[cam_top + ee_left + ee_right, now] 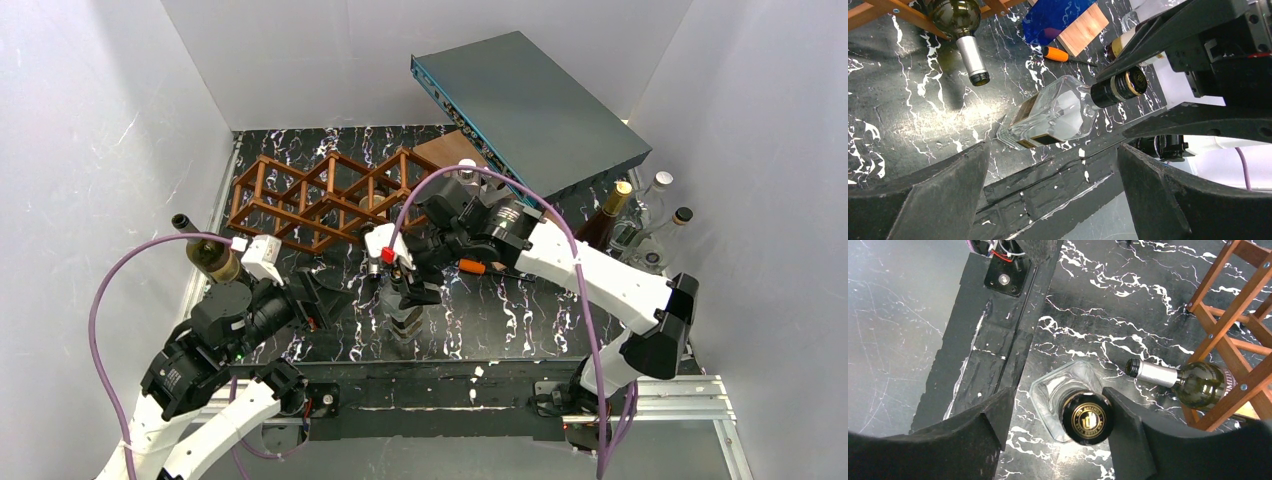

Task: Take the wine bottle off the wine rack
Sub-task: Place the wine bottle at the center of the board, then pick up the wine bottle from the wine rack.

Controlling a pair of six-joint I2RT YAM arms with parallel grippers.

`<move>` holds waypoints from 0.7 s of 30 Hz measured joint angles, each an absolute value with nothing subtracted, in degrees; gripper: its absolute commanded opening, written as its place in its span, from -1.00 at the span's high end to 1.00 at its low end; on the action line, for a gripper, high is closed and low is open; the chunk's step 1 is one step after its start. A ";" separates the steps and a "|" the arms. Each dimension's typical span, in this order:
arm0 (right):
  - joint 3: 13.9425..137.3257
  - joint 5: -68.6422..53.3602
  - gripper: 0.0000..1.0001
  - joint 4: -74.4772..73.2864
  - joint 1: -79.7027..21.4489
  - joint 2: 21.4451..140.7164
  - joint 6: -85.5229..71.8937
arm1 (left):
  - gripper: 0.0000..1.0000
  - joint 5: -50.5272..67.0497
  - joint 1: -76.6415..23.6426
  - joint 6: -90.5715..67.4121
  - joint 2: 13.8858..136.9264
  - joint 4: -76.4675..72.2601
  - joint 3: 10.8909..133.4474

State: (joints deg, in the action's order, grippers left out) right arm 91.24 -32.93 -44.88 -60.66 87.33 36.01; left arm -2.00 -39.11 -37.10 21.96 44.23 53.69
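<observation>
While the wine bottle (1200, 385) is lying in a lower cell of the wine rack (1243, 382), its foil-wrapped neck sticking out over the black marbled bench (1128, 300), the right claw (1058, 407) is hanging over a clear square bottle (1048, 115) that is standing just in front of the rack. Its jaws are straddling that bottle's black cap (1089, 417), one finger touching the cap and the other standing clear of it, so the claw is released rather than clenched. The left claw (1053, 155) is hovering in front of the rack too, to the left of the clear bottle, spread wide with nothing between its fingers. An orange-handled screwdriver (1058, 54) is lying on the bench in front of the rack's right end, close to the clear bottle.
</observation>
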 measured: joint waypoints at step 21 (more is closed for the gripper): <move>92.47 -30.59 0.97 -51.48 -58.50 86.59 40.47 | -0.97 -1.30 -39.11 -38.85 21.89 44.07 53.06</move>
State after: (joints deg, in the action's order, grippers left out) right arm 92.47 -30.59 -51.48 -58.50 86.59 40.47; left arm -1.30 -39.11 -38.85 21.89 44.07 53.06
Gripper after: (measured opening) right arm 0.418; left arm 0.983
